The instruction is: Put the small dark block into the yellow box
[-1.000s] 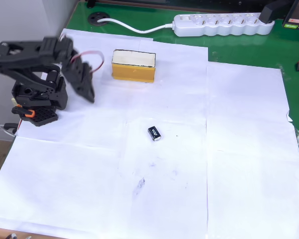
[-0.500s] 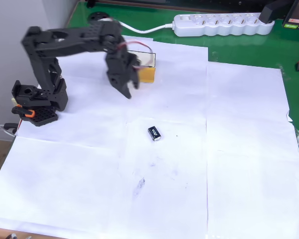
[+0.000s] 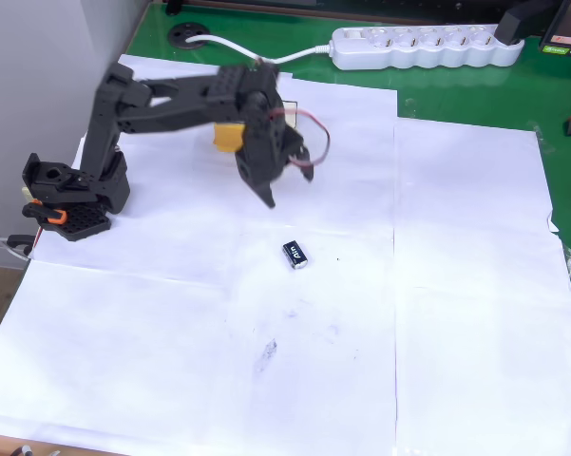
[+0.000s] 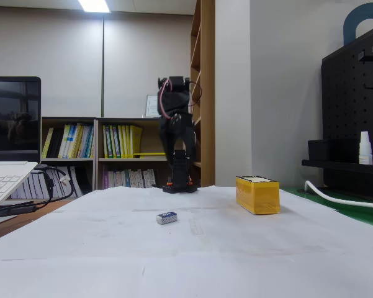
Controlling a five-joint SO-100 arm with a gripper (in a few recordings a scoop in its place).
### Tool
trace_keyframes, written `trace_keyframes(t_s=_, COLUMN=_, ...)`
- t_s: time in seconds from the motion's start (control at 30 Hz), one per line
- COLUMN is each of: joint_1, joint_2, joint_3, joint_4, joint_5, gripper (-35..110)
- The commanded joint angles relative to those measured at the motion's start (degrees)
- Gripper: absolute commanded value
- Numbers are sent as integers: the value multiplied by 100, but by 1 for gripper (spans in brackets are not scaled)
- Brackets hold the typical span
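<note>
The small dark block (image 3: 295,255) lies flat on the white paper near the table's middle, white lettering up; in the fixed view the block (image 4: 166,217) sits in front of the arm. The yellow box (image 3: 226,138) is mostly hidden under the black arm in the overhead view, and the box (image 4: 257,194) stands in plain sight at the right in the fixed view. My gripper (image 3: 285,180) hangs in the air above the paper, up and to the left of the block, between box and block. Its jaws look parted, with nothing between them.
A white power strip (image 3: 428,46) with its cable lies on the green mat at the back. The arm's base (image 3: 71,195) stands at the left edge. A laptop (image 4: 6,174) sits at the left in the fixed view.
The arm has unfolded from over its base and swung right, across the yellow box toward the block. The jaws have spread apart. Block and box have not moved.
</note>
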Motion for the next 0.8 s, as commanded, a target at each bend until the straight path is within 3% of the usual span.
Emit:
trace_keyframes(t_s=0.0, joint_1=264, joint_2=334, joint_3=659, joint_4=-299, joint_5=-255, gripper=28)
trace_keyframes(t_s=0.2, joint_1=255, joint_2=817, joint_3=976, joint_4=-431, joint_5=-220, gripper=21)
trace_keyframes(t_s=0.77, joint_1=158, joint_2=1397, joint_3=826, joint_4=-694, joint_5=-299, gripper=21)
